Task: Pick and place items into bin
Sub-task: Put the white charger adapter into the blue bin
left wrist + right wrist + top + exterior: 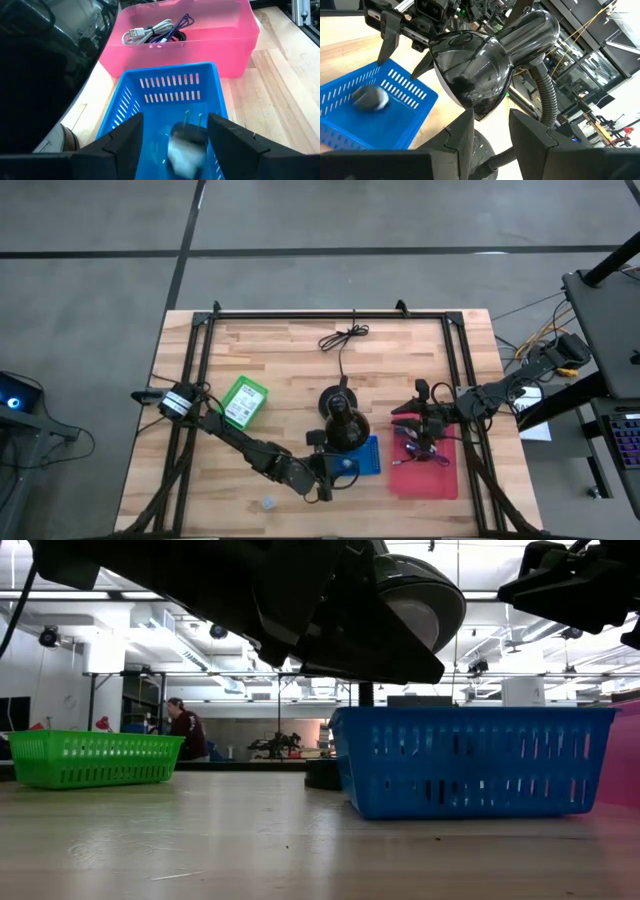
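A blue slotted basket [366, 457] stands near the table's near edge, beside a pink bin [428, 475] that holds a white cable and a purple cable [165, 31]. My left gripper [175, 134] hovers open above the blue basket. A grey-white plug adapter [186, 144] shows blurred below the left fingers; in the right wrist view it lies in the basket [370, 98]. My right gripper [412, 413] is open over the pink bin's far end, pointing at the black lamp's head [470, 65]. A tiny grey cube [268, 503] rests on the table.
The black gooseneck lamp [340, 420] stands mid-table between both arms, close to the blue basket. A green basket [243, 400] sits toward the left, and a long black cord [345, 338] lies near the far edge. A person [186, 730] shows in the room beyond.
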Robot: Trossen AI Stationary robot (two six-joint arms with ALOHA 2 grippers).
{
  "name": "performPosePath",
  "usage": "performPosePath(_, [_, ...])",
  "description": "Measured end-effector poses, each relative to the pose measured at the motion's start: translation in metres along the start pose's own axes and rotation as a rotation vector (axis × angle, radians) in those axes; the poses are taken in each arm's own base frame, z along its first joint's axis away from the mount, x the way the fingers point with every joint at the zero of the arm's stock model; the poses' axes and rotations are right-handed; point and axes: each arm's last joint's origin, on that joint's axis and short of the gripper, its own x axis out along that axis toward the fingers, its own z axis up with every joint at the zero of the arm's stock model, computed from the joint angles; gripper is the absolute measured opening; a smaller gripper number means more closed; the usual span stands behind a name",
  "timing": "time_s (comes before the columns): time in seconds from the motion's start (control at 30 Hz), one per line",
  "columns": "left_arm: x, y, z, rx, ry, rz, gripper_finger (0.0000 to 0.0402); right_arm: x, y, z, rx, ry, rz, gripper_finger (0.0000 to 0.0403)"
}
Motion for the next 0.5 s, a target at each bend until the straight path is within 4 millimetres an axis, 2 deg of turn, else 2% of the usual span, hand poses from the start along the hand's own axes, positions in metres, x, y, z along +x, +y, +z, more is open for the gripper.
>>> performPosePath(0.5, [-0.0009,0.0005,0.0018,0.010,-0.003,0.001,0.0209,0.0000,0.0000,0.0000,-0.001,0.000,0.000,0.0111])
